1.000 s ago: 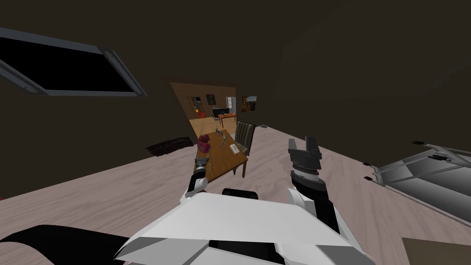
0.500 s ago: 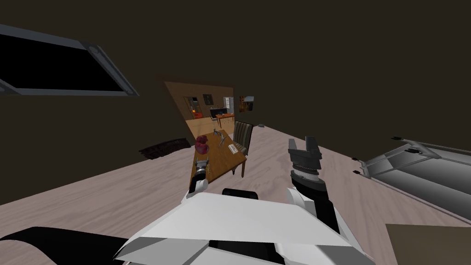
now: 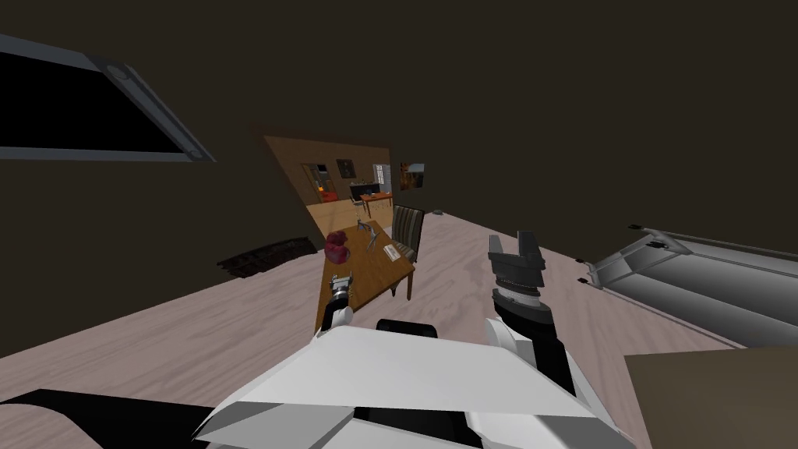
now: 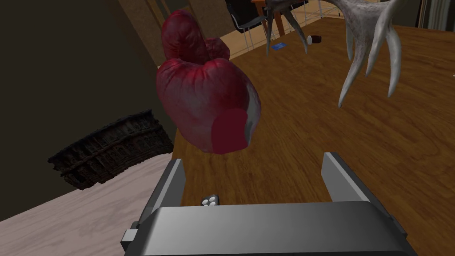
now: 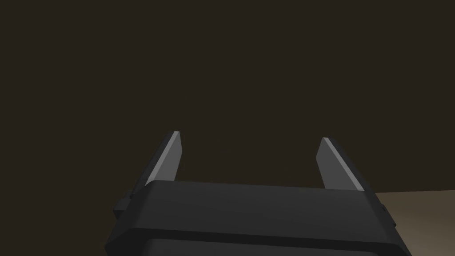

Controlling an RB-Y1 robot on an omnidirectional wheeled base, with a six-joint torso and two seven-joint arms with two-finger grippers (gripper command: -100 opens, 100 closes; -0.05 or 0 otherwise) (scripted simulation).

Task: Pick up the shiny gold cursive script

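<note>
Left wrist view: left gripper (image 4: 254, 159) spread, empty, at wood-grain table (image 4: 377, 146) near bulbous red glove (image 4: 204, 102).

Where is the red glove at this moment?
Head view: the red glove stands at the left edge of the table, just beyond the left gripper. The left wrist view shows an antler nearby.

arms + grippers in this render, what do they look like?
The left gripper and right gripper each have two thin grey blade fingers on a boxy body. The right arm is black with a ribbed grey wrist and white shell; the left arm is white with a dark wrist.
</note>
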